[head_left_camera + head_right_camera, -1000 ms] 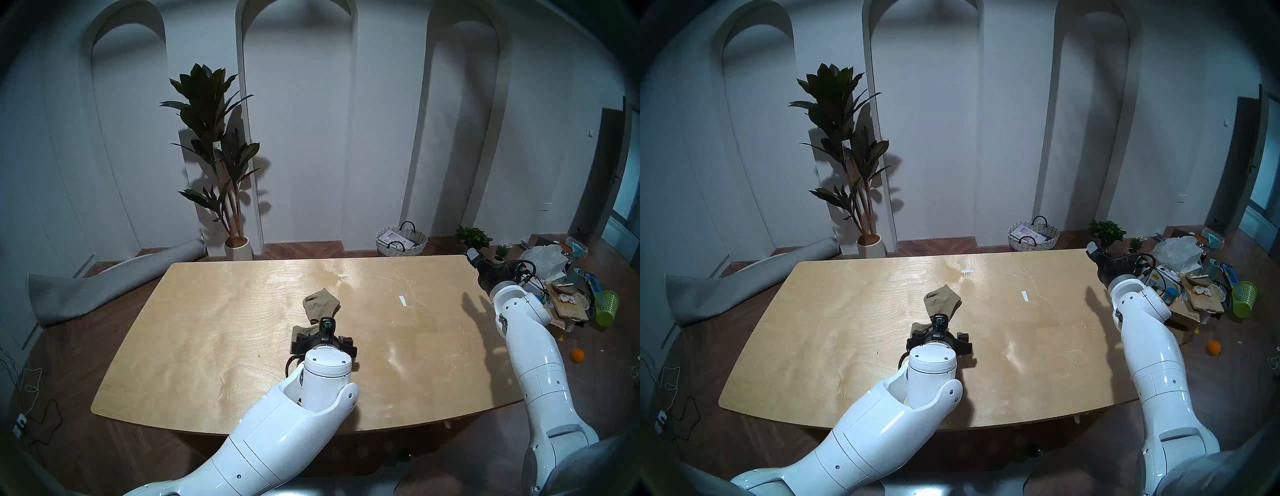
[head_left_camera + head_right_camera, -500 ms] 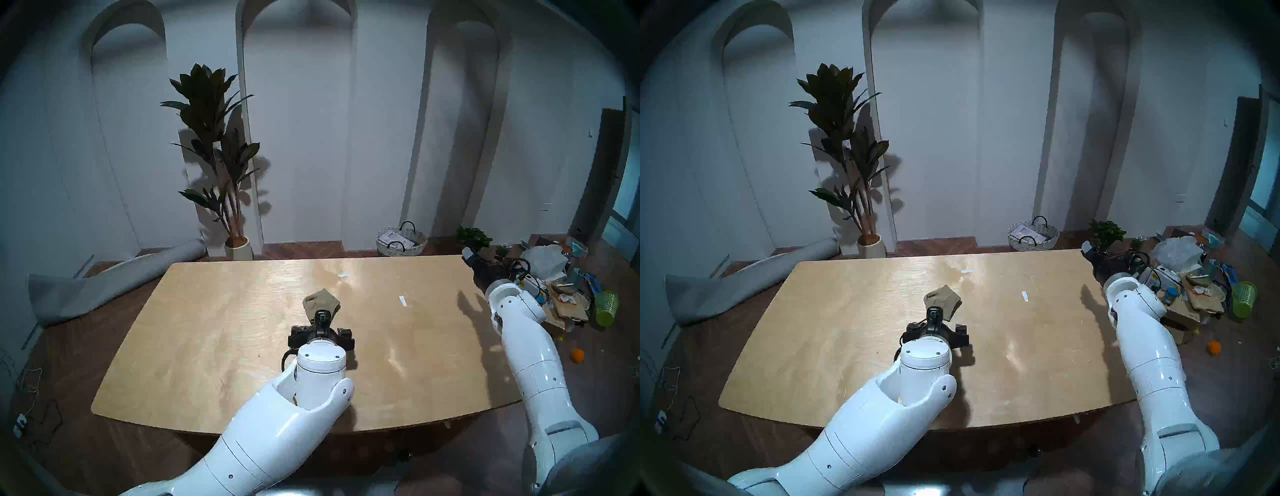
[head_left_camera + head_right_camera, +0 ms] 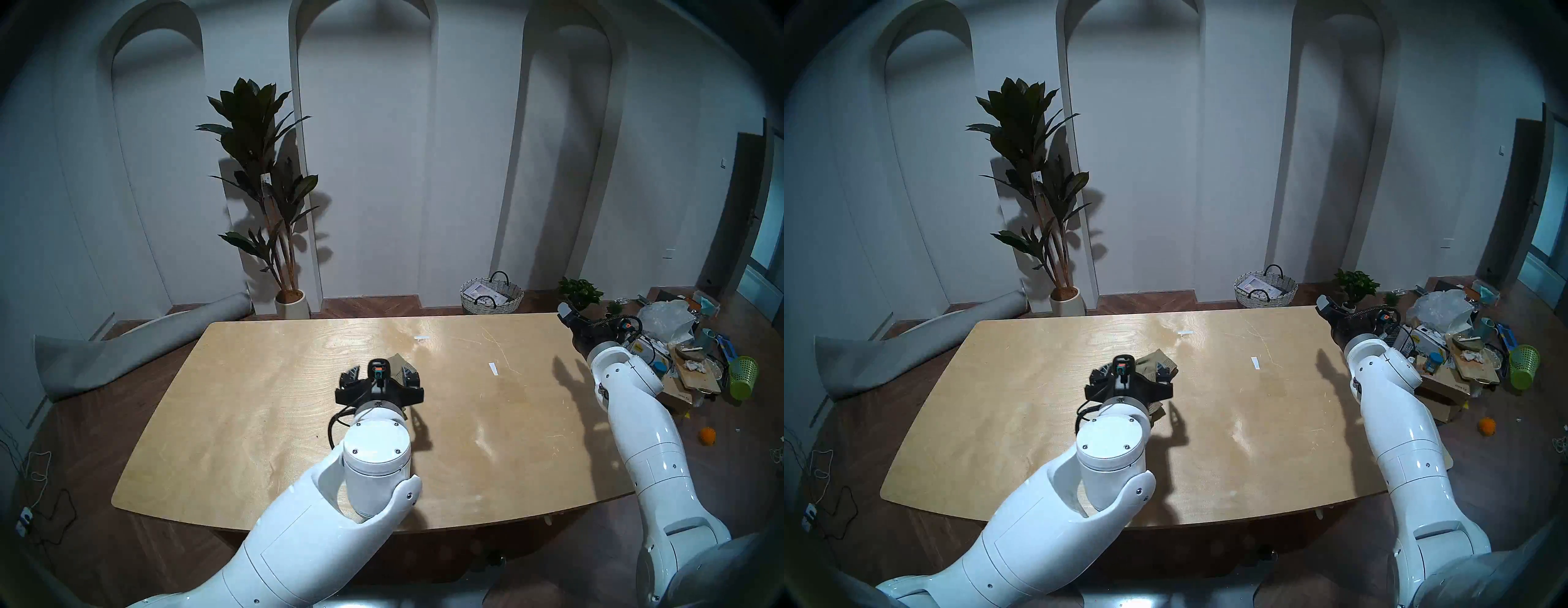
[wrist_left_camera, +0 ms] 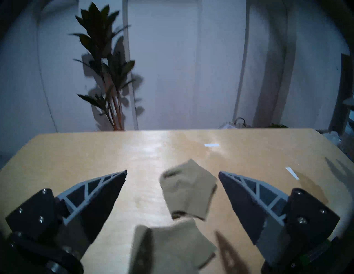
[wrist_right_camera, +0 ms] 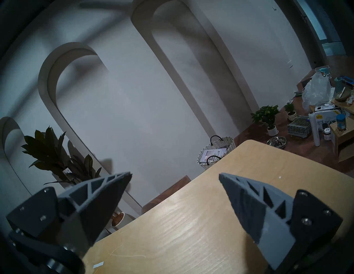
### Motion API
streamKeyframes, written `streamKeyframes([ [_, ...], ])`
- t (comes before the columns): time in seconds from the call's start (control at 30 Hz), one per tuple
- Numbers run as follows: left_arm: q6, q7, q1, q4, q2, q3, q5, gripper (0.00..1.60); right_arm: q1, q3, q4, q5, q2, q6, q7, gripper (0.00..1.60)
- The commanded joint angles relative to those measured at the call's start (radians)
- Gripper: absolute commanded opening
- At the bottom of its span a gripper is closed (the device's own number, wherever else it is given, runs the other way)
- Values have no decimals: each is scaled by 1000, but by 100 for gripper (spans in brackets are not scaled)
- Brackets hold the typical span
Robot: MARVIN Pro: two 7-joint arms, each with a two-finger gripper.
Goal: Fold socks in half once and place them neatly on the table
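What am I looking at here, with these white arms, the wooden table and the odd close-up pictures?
It is a robot with two white arms, each ending in a two-fingered gripper. Two wide pictures come from cameras on its head, looking down at the table. The two close-ups come from cameras on its wrists, so the dark fingers show at the bottom corners. On the table lie two olive-khaki socks, one nearer, plus two white tape strips. The left gripper hangs open above the socks, holding nothing. The right gripper, also open and empty, waits at the table's far right corner.
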Motion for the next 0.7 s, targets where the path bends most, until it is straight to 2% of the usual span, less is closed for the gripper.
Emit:
streamKeyframes([
  [0.0,-74,28,0,-20,107,-103,100,160,-8,-39,-79,-44,-17,-36,-7,160],
  [0.07,-100,22,5,-3,170,-135,114,160,-10,-65,-108,-81,-20,-61,-17,160],
  [0.1,-98,24,12,17,135,-165,137,160,-9,-74,-113,-95,-21,-68,-20,160],
  [0.13,-116,19,12,17,181,-167,131,160,-14,-83,-128,-108,-25,-79,-25,160],
  [0.17,-116,19,12,17,181,-167,131,160,-14,-83,-128,-108,-25,-79,-25,160],
  [0.2,-121,18,13,27,208,-172,137,160,-16,-93,-137,-118,-29,-83,-28,160],
  [0.27,-128,12,23,57,195,-200,168,160,-22,-111,-154,-142,-38,-98,-41,160],
  [0.3,-152,3,32,78,219,-212,187,160,-32,-133,-173,-180,-43,-121,-64,160],
  [0.43,-187,-14,46,104,254,-221,206,160,-45,-161,-193,-233,-45,-148,-95,160],
  [0.67,-329,-129,87,142,352,-271,212,160,-93,-210,-245,-334,-62,-157,-216,160],
])
